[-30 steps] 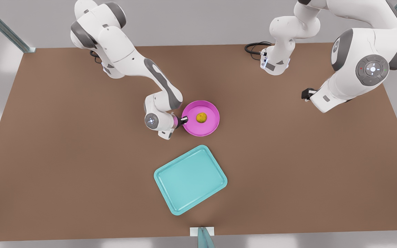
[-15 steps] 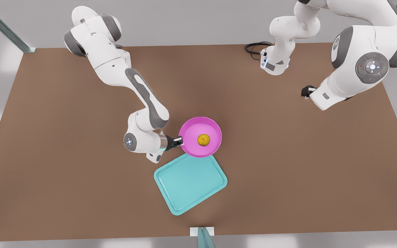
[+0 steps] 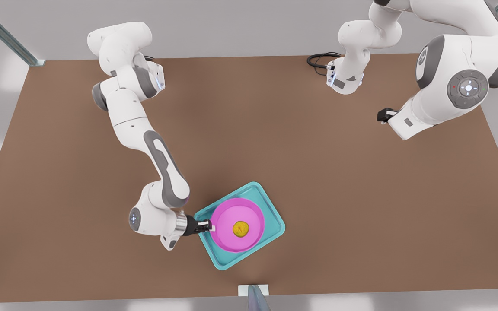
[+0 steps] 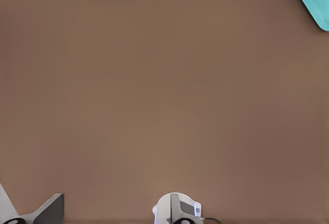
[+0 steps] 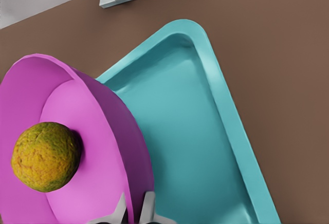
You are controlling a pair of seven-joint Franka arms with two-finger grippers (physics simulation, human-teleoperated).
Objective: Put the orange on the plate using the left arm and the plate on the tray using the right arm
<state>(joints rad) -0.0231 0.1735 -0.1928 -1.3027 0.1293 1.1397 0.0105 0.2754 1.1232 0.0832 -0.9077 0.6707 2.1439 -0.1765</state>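
The brown tabletop [image 3: 339, 194] is carrying the turquoise tray [image 3: 275, 222] near its front edge, and a black cable [image 3: 318, 59] is lying coiled beside the arm base at the front view's upper right. A metal bracket [image 3: 255, 291] is standing at the tabletop edge just beyond the tray. Nothing is lying between the plate and the tray.

The right end effector [image 3: 208, 225] is clamping the rim of the magenta plate [image 3: 227, 242] from the front view's left, with its fingers [image 5: 149, 206] pinching the rim from both sides in the right wrist view. The plate is sitting over the tray, inside its outline; whether it is touching the tray floor cannot be told. The orange [image 3: 241, 229] is resting near the middle of the plate, away from the end effector.

The right wrist view is showing the orange's rough, green-patched skin and the tray's [image 5: 205, 147] raised rim. The left wrist view is showing bare tabletop, one tray corner [image 4: 313, 0] and an arm base [image 4: 177, 211].

The left end effector [image 3: 383, 115] is waiting high at the front view's right, well apart from the tray; its finger opening cannot be told.
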